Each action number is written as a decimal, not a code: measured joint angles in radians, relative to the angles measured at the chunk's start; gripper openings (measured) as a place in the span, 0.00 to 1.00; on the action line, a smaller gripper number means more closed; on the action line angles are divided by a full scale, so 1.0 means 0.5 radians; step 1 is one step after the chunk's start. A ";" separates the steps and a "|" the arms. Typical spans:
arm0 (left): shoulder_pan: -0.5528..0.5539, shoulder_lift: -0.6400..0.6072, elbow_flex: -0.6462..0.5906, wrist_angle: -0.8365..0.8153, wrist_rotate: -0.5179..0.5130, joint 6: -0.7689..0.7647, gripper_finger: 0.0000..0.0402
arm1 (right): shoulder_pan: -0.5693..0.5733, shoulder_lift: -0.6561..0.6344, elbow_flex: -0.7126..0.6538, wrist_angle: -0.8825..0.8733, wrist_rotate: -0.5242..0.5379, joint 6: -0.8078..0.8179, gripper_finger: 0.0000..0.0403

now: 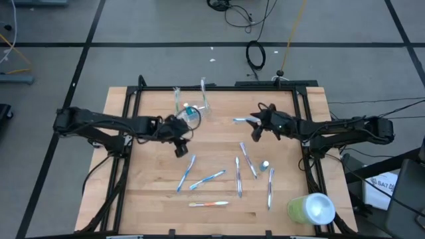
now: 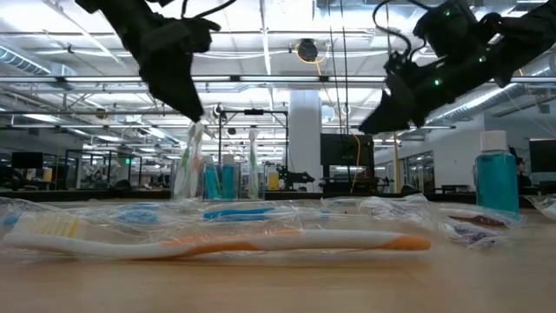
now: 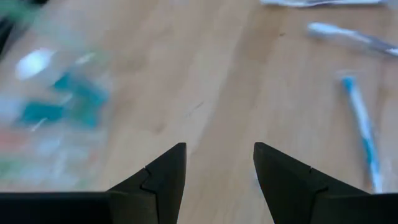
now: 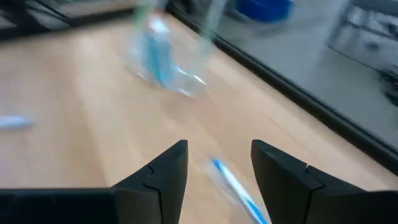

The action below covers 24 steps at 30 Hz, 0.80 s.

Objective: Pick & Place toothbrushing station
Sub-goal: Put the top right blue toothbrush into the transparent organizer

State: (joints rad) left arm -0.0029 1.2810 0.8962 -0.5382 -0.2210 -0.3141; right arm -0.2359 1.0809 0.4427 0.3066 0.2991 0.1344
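Your left hand point(image 1: 180, 141) hangs empty, fingers apart, just beside the clear cup point(image 1: 190, 114) (brushes inside); right hand point(image 1: 256, 127) likewise spread, well apart.

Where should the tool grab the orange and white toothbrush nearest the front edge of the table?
Grip the orange and white toothbrush around the middle of its handle, coming straight down from above. It lies flat on the table, lengthwise along the front edge, apart from the other brushes, so fingers can probably close across its thin handle.
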 joint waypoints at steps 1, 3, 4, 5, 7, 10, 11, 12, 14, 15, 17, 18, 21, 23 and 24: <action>0.012 -0.044 0.020 -0.118 -0.034 -0.073 0.49 | 0.000 0.000 0.000 -0.067 0.032 0.031 0.42; 0.031 -0.130 0.053 -0.263 -0.115 -0.170 0.49 | -0.016 0.001 0.000 -0.170 0.032 0.087 0.42; 0.035 -0.180 0.056 -0.283 -0.172 -0.183 0.49 | -0.027 0.001 0.000 -0.203 0.031 0.109 0.42; 0.037 -0.235 0.056 -0.309 -0.237 -0.185 0.49 | -0.041 0.001 0.000 -0.229 0.036 0.115 0.42; 0.040 -0.344 0.056 -0.320 -0.374 -0.173 0.49 | -0.070 0.001 0.000 -0.297 0.093 0.125 0.42; 0.041 -0.470 0.057 -0.316 -0.518 -0.172 0.49 | -0.116 0.001 0.000 -0.378 0.217 0.229 0.42; 0.041 -0.496 0.057 -0.315 -0.528 -0.176 0.49 | -0.134 0.001 -0.001 -0.401 0.254 0.269 0.42; 0.041 -0.516 0.057 -0.315 -0.528 -0.175 0.49 | -0.151 0.001 -0.005 -0.409 0.288 0.292 0.42; 0.041 -0.555 0.057 -0.332 -0.527 -0.169 0.49 | -0.190 -0.001 -0.039 -0.397 0.302 0.304 0.42; 0.041 -0.571 0.057 -0.335 -0.527 -0.169 0.49 | -0.209 -0.001 -0.065 -0.397 0.299 0.309 0.42; 0.041 -0.586 0.057 -0.335 -0.529 -0.169 0.49 | -0.250 0.000 -0.127 -0.362 0.294 0.344 0.42; 0.041 -0.588 0.057 -0.335 -0.529 -0.169 0.49 | -0.271 0.000 -0.167 -0.306 0.292 0.363 0.42; 0.041 -0.586 0.057 -0.336 -0.529 -0.169 0.49 | -0.330 0.000 -0.297 -0.107 0.279 0.383 0.42; 0.041 -0.585 0.057 -0.337 -0.528 -0.168 0.49 | -0.368 0.000 -0.382 0.037 0.178 0.384 0.42; 0.041 -0.585 0.057 -0.337 -0.528 -0.168 0.49 | -0.388 0.000 -0.421 0.116 0.112 0.387 0.42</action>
State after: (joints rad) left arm 0.0174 0.9886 0.9245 -0.7067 -0.4850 -0.3981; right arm -0.4299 1.0809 0.2323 0.3646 0.3553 0.3277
